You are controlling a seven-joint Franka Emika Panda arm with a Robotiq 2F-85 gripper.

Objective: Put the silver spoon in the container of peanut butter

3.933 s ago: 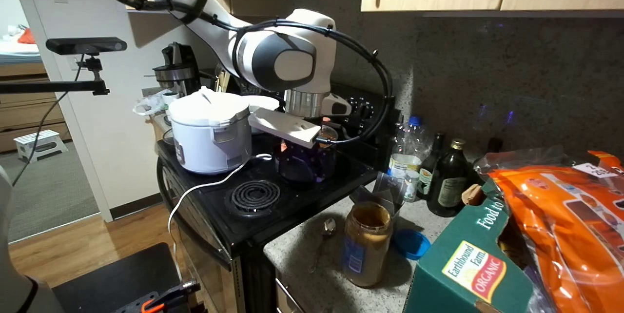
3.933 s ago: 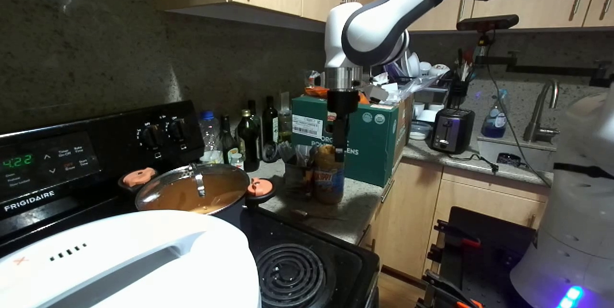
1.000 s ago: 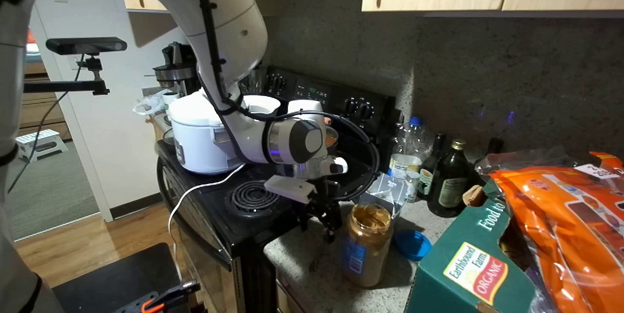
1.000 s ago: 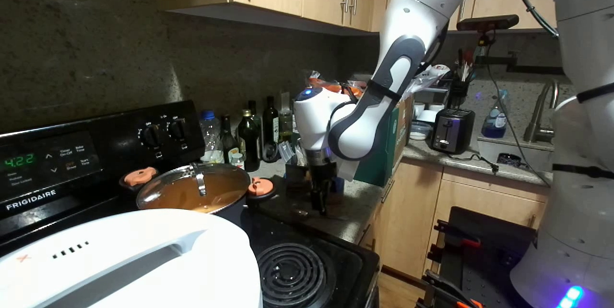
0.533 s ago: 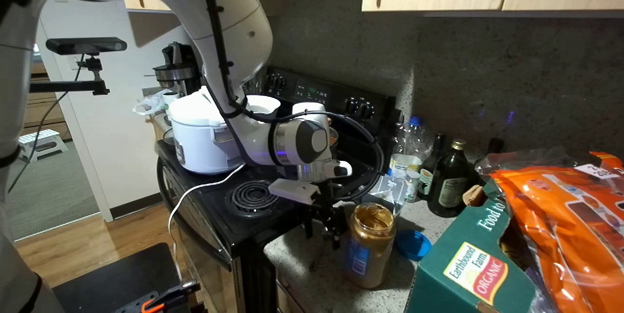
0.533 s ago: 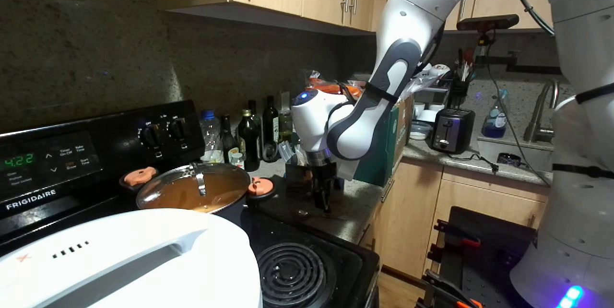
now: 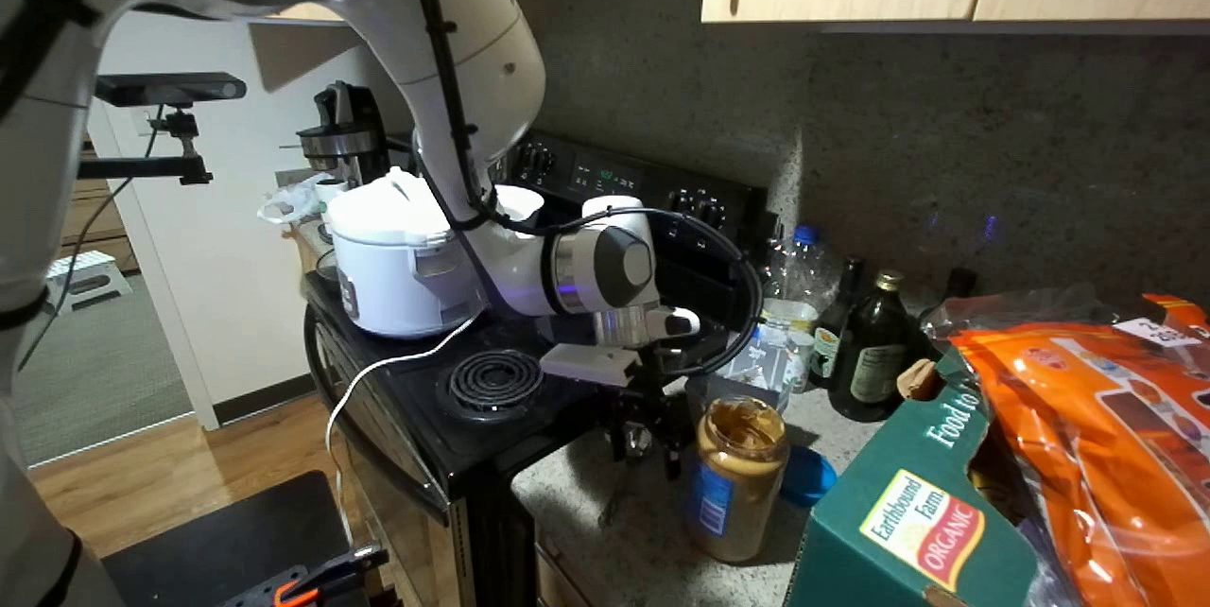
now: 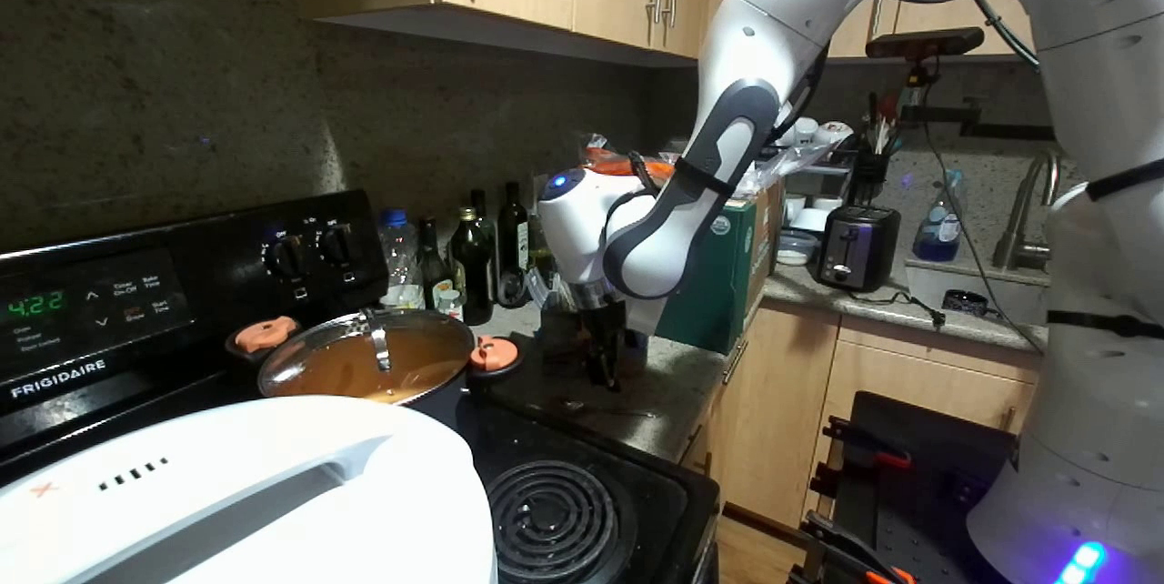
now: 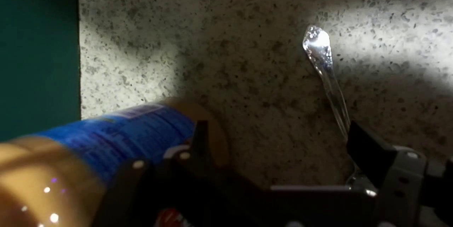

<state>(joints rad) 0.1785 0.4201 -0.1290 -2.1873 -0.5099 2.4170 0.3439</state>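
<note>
A kitchen: stove (image 7: pixel 425 399), toaster (image 8: pixel 858 247), sink (image 8: pixel 932 279); probably a dish rack (image 8: pixel 818 171)

Both exterior views share the stove (image 7: pixel 482 442); the wrist view looks closely down.

Compared with four seconds ago, the gripper (image 7: pixel 647 458) is lower, beside the peanut butter jar (image 7: pixel 740 498); since half a second ago the jar stands farther toward the green box (image 7: pixel 907 508), covering more of the blue lid (image 7: pixel 810 477) in an exterior view, where the bowl of the silver spoon (image 7: pixel 639 442) again shows between the fingers
</note>
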